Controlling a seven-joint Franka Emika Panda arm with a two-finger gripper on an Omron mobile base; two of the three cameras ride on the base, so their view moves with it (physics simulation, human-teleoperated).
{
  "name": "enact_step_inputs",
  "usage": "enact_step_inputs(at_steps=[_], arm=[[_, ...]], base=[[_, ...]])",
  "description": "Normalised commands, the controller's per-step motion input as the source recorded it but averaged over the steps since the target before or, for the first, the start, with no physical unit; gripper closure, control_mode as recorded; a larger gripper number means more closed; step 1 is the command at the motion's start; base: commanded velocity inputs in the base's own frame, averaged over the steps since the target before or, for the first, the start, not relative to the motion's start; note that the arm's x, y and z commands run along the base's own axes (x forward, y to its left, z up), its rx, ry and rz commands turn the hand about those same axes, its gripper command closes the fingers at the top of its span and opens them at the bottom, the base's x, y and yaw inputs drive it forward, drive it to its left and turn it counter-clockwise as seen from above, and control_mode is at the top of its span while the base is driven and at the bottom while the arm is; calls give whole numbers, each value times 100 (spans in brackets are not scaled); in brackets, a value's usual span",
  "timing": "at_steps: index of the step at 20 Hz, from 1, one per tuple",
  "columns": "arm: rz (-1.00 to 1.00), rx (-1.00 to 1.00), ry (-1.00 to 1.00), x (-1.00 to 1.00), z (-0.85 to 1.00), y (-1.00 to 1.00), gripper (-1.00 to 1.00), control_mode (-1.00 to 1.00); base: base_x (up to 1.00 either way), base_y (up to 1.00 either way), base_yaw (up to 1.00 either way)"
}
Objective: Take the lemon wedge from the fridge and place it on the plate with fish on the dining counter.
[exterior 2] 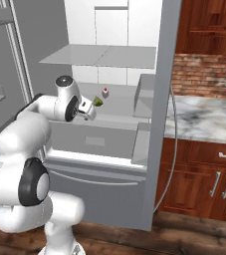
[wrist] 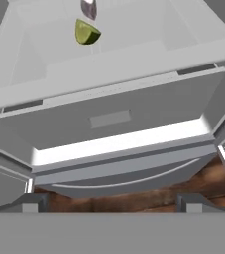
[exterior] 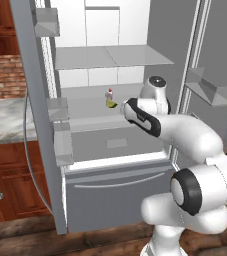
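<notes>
The fridge (exterior: 115,190) stands with both doors swung wide, its white shelved interior across the centre of both base views. The lemon wedge (exterior: 111,104) lies on the middle shelf (exterior: 92,107), just beside a tiny white bottle with a red cap (exterior: 110,93) behind it; in the hand view the wedge sits at the upper left. The tool (exterior 2: 88,110) hangs with its fingers spread wide and nothing between them, near the wedge, apart from it. A marble-topped bench (exterior 2: 209,117) sits at the right of the right base view.
</notes>
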Motion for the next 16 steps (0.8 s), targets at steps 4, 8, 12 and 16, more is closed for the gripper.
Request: enact_step_inputs(at_steps=[4,8,12,16], arm=[[0,0,-8,-93,0,-12,-100,-100],[0,0,-18,-48,0,-1,-100,-100],[0,0,0,0,0,0,-100,-100],[0,0,0,0,0,0,-100,-100]], base=[[0,0,0],[0,0,0],[0,0,0],[0,0,0]])
